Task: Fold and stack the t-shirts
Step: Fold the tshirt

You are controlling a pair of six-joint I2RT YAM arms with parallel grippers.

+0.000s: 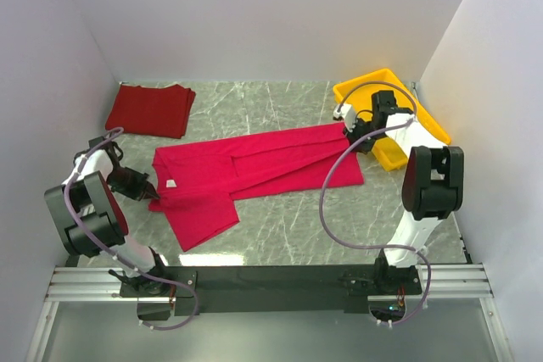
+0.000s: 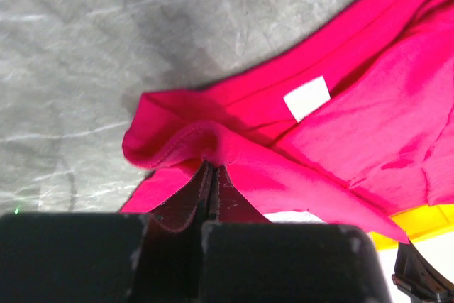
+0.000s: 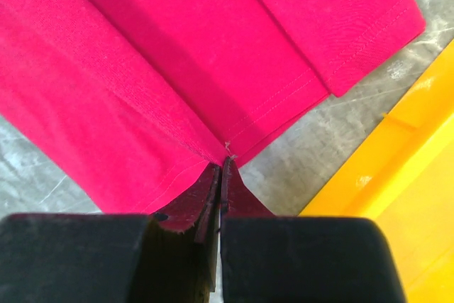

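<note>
Marble counter [image 1: 280,235]: crimson t-shirt [image 1: 254,167] pinched near collar by closed left jaws, at hem by closed right jaws. Hem could be lost if stretched unevenly.

From overhead we see the whole table [image 1: 297,231]; our two wrist views press close on opposite ends of the crimson t-shirt [image 1: 254,167].

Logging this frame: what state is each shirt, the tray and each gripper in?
crimson t-shirt: partly folded lengthwise, pinched at both ends.
maroon t-shirt: folded, far left corner.
yellow tray: upright, far right.
left gripper: shut on its collar end.
right gripper: shut on its hem.
</note>
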